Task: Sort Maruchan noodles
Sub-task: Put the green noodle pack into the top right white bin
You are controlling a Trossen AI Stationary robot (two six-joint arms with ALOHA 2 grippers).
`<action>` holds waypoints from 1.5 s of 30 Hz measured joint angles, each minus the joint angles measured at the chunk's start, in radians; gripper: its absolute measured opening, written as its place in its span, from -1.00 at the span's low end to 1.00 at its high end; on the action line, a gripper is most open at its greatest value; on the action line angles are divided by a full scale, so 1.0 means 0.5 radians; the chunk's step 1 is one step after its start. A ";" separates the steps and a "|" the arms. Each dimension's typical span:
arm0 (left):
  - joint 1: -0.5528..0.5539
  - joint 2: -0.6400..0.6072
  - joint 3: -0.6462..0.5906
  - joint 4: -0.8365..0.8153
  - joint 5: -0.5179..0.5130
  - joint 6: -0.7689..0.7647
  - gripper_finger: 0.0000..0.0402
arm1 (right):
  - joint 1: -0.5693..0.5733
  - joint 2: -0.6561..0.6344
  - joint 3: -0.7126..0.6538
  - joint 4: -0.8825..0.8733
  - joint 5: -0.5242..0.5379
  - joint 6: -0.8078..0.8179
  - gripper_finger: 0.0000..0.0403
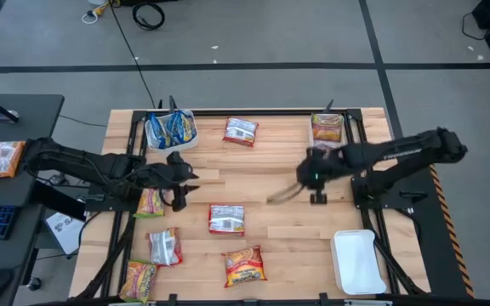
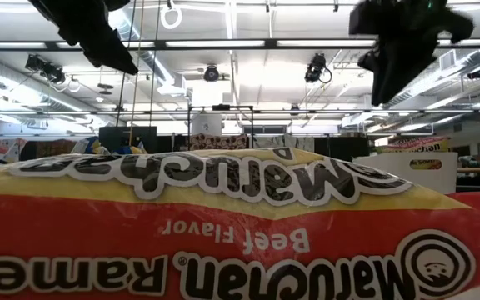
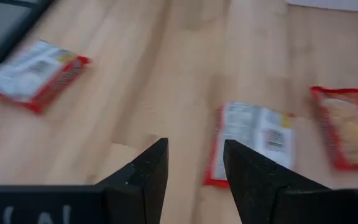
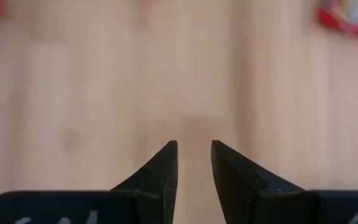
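My left gripper [image 1: 181,180] hangs over the left-centre of the wooden table [image 1: 279,229], fingers apart with nothing between them; in my left wrist view the two dark fingers [image 3: 149,176] frame bare wood. My right gripper [image 1: 306,177] hangs over the table's centre-right, its fingers [image 4: 165,167] a narrow gap apart and empty, bare planks beneath. The noodle packets lie scattered flat. A silver-white packet [image 1: 226,218] sits mid-table, barcode side up, its long axis across the table; the same packet [image 3: 253,142] lies just beyond my left fingers. An orange-red packet [image 1: 245,265] lies near the front edge, slightly tilted. Another silver-white packet [image 1: 165,246] lies front-left with its long axis running front to back, and a yellow-green one [image 1: 138,279] sits at the front-left corner. A further yellow-green packet [image 1: 150,202] is partly under my left arm. At the back, the blue-yellow packets [image 1: 170,129] rest in a white tray [image 1: 190,141], a silver-white packet [image 1: 241,131] lies beside it, and an orange-red packet [image 1: 327,128] sits back-right. A second white tray [image 1: 356,262] stands front-right. In the low view the front packet [image 2: 223,225] fills the frame upside down, reading "Maruchan Ramen" and "Beef Flavor".
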 joint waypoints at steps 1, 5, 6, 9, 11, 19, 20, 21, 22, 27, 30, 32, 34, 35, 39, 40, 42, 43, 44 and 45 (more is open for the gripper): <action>-0.007 0.001 0.000 0.012 0.055 -0.008 -0.20 | 0.102 0.030 0.000 0.071 0.015 0.086 -0.49; -0.149 0.003 0.000 0.090 0.147 -0.099 -0.20 | 0.463 0.223 0.042 0.299 0.121 0.378 -0.49; -0.209 0.003 0.000 0.093 0.150 -0.123 -0.20 | 0.541 0.289 0.074 0.336 0.154 0.436 -0.49; -0.416 0.004 0.000 0.093 0.151 -0.252 -0.20 | 0.727 0.517 0.212 0.378 0.232 0.587 -0.49; -0.570 0.007 0.000 0.090 0.161 -0.398 -0.20 | 0.816 0.674 0.320 0.385 0.257 0.666 -0.49; -1.209 0.216 0.000 0.054 0.339 -1.308 -0.20 | 1.005 1.197 0.704 0.422 0.338 1.014 -0.49; -1.276 0.244 0.000 -0.023 0.341 -1.395 -0.20 | 1.017 1.246 0.748 0.423 0.363 1.046 -0.49; -1.332 0.268 0.000 -0.131 0.337 -1.469 -0.20 | 1.029 1.295 0.796 0.423 0.380 1.074 -0.49; -1.368 0.291 0.000 -0.258 0.303 -1.526 -0.20 | 1.042 1.338 0.845 0.430 0.404 1.093 -0.49; -1.377 0.342 -0.002 -1.067 -0.188 -1.965 -0.20 | 1.093 1.521 1.126 0.429 0.447 1.117 -0.49; -1.331 0.346 -0.002 -1.221 -0.330 -2.030 -0.14 | 1.142 1.606 1.284 0.433 0.481 1.122 -0.49; -1.301 0.346 -0.002 -1.193 -0.379 -2.037 -0.06 | 1.174 1.663 1.375 0.434 0.506 1.134 -0.49; -1.266 0.346 -0.004 -1.178 -0.408 -2.089 0.05 | 1.201 1.709 1.433 0.449 0.520 1.150 -0.49; -1.241 0.346 -0.016 -1.184 -0.411 -2.143 0.11 | 1.211 1.729 1.453 0.468 0.527 1.165 -0.49; -1.113 0.346 -0.145 -1.252 -0.348 -2.451 0.34 | 1.244 1.775 1.456 0.583 0.534 1.256 -0.49; -1.077 0.349 -0.189 -1.226 -0.321 -2.508 0.37 | 1.254 1.781 1.456 0.618 0.534 1.282 -0.49; -1.010 0.380 -0.205 -1.190 -0.339 -2.553 0.42 | 1.275 1.789 1.455 0.631 0.535 1.290 -0.49; -0.986 0.389 -0.216 -1.187 -0.328 -2.613 0.43 | 1.286 1.798 1.455 0.665 0.535 1.293 -0.49; -0.961 0.404 -0.224 -1.191 -0.328 -2.662 0.43 | 1.298 1.801 1.455 0.693 0.528 1.296 -0.49; -0.935 0.429 -0.233 -1.181 -0.326 -2.671 0.43 | 1.309 1.802 1.455 0.692 0.524 1.296 -0.49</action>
